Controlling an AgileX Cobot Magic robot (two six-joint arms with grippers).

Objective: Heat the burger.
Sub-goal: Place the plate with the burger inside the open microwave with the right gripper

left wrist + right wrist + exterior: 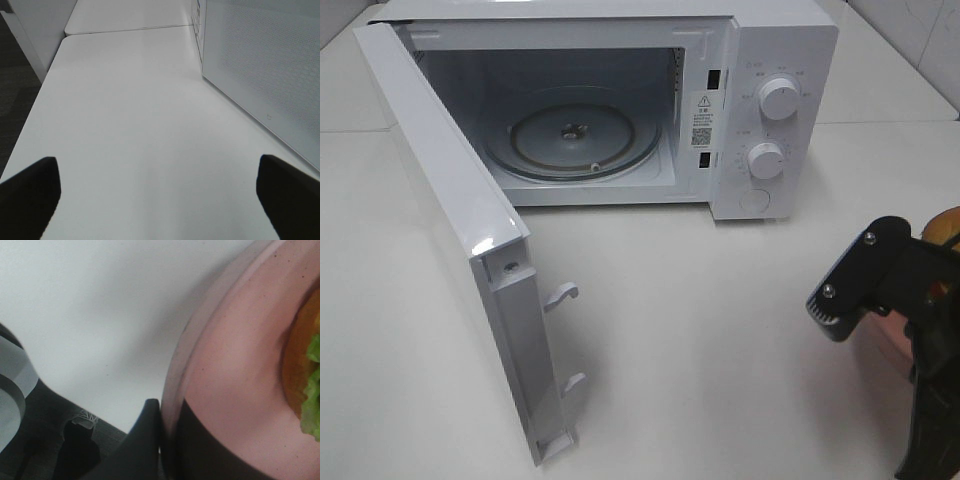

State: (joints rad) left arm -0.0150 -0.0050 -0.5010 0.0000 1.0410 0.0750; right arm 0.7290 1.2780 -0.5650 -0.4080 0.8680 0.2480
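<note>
Left hand (pixel 160 195): I see both dark fingers (pixel 30 190) spread wide apart, low over the table (pixel 700 330). It sits out of the high view, well away from the outer face of the open door.
Right hand (pixel 170 435): I read it as clamped on the edge of the plate (pixel 225 365), one finger under the rim and one on top. In the high view it is at the near right corner.
Burger (pixel 300 365): on the plate, toward the side away from the grip. I see brown bun and a green lettuce edge. In the high view only a sliver of bun shows behind the right hand.
Plate: pink and round. I can't tell whether it rests on the table or is lifted.
Microwave (pixel 770 60): white, at the back of the table, well apart from the plate.
Door (pixel 450 220): swung fully open to the left, latch hooks facing me.
Glass tray (pixel 570 135): round, lying flat on the oven floor.
Knobs (pixel 778 97): two white dials, one above the other on the right panel.
Table: white, with a seam running behind the left hand.
</note>
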